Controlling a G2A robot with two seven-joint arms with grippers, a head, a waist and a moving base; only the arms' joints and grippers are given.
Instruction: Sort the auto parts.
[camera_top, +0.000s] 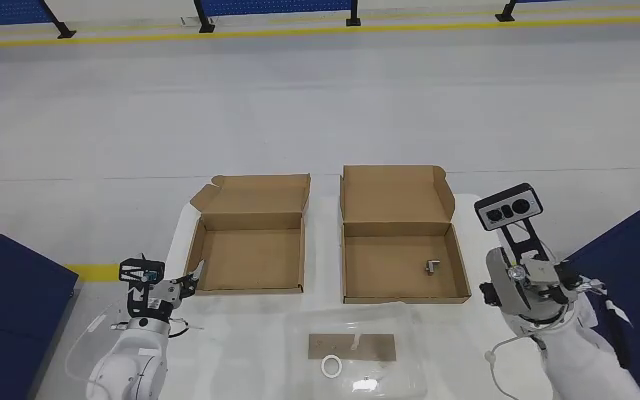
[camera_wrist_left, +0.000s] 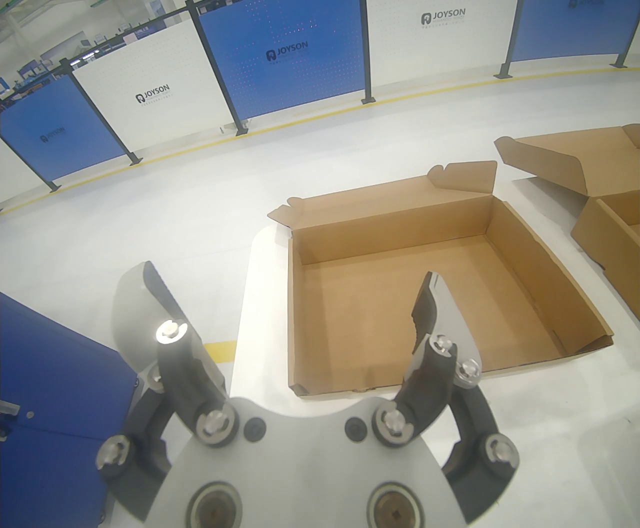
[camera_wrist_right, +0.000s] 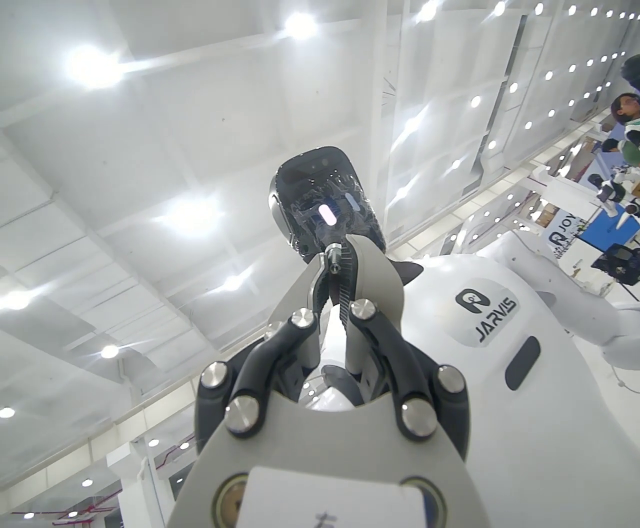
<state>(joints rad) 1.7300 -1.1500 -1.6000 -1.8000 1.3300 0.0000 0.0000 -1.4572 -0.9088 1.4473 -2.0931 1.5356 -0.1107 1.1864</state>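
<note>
Part (camera_wrist_right: 334, 260) is sitting pinched at the tips of the right hand (camera_wrist_right: 336, 252), which is pointing up. Left hand (camera_wrist_left: 290, 275) is hanging spread wide, touching nothing, just before the left box (camera_wrist_left: 390, 225). Bracket (camera_top: 432, 266) is lying in the right box (camera_top: 380, 265).

Bright, even overhead light in a white hall; wide-angle bending at the wrist views' edges.
Ceiling lamps (camera_wrist_right: 92, 67) flare into white blotches behind the right gripper (camera_wrist_right: 336, 249), where the small metal part (camera_wrist_right: 333, 260) it pinches catches a glint. A screw head (camera_wrist_left: 170, 331) on the left gripper (camera_wrist_left: 290, 274) glares white. The left cardboard box (camera_wrist_left: 532, 282) holds soft shadow along its inner walls, and the yellow floor line (camera_wrist_left: 300, 121) bows in the left wrist view.
</note>
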